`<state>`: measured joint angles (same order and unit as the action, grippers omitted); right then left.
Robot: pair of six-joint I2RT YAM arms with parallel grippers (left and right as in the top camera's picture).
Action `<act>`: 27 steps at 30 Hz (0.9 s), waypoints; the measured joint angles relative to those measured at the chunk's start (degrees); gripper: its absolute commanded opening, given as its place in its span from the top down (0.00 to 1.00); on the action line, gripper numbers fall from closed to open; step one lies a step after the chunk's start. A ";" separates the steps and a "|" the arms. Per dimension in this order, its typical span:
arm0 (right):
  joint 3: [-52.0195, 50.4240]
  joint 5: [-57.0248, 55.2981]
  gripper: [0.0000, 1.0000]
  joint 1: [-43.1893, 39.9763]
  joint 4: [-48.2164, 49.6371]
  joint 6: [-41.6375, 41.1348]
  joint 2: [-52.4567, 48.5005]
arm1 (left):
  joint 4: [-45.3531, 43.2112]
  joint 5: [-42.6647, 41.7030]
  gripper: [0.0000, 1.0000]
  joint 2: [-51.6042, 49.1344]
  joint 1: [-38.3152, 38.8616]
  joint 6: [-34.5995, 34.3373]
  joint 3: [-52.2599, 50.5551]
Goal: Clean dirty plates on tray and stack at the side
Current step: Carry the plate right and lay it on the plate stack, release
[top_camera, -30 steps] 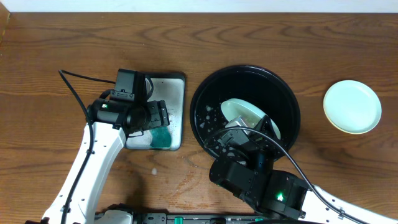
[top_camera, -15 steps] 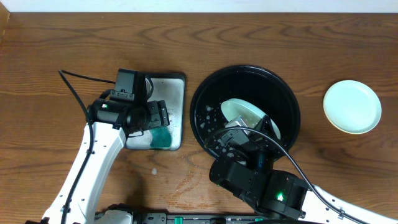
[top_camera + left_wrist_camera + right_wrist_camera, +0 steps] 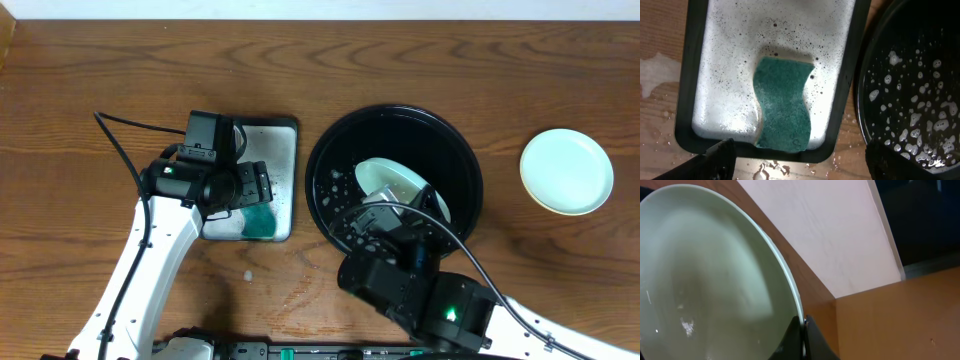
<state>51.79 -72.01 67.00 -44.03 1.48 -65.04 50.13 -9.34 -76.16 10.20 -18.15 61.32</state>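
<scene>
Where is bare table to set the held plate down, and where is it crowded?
For the held plate, bare wood: the far strip behind the metal tray and black tray; the stretch between black tray and the plate at right; the left side. Crowded: the near edge under both arms, and between the trays.

No text, label, brand, number or sign can be read on anything shown in the overhead view or in either wrist view.
</scene>
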 measured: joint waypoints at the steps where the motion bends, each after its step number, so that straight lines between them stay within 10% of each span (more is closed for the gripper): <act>1: 0.00 0.81 0.99 -0.83 0.07 -0.39 0.00 | 0.00 0.00 0.17 0.00 0.00 -0.02 0.00; 8: 0.00 14.71 0.99 -18.14 1.86 -5.97 0.07 | 0.00 -0.02 0.17 0.00 0.00 -0.02 0.00; 27: 0.02 76.52 0.99 -100.56 17.11 -24.76 -13.05 | -0.02 0.02 0.17 0.00 -0.02 0.00 0.00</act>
<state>51.81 4.51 -33.56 -26.92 -23.29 -78.08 50.11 -9.32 -76.16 10.17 -18.15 61.32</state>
